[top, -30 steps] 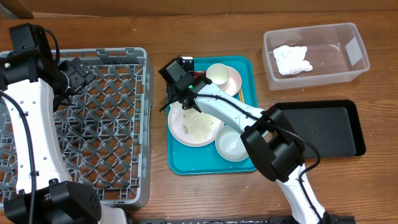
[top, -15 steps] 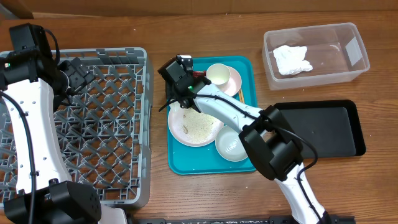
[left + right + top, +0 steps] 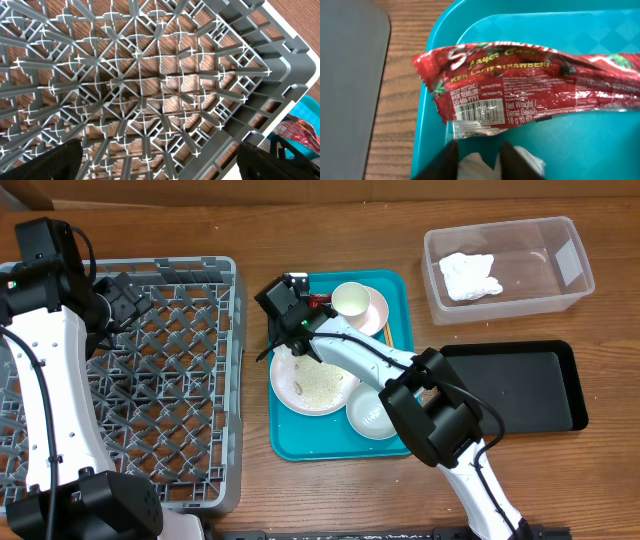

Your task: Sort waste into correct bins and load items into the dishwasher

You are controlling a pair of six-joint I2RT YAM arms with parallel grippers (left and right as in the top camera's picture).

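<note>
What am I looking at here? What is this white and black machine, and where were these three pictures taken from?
The machine is two robot arms at a wooden table. One picture looks down from above. The other two come from a camera on each wrist.

The left gripper hangs open over a grey dish rack and holds nothing. The right gripper is over a teal tray, right by a red wrapper. Something white shows between its fingers, but I can't tell what it is or whether it is gripped.

The tray also carries a plate with crumbs, a bowl and a cup. To the right, a clear tub holds a napkin, and a black tray lies nearer the front edge.
</note>
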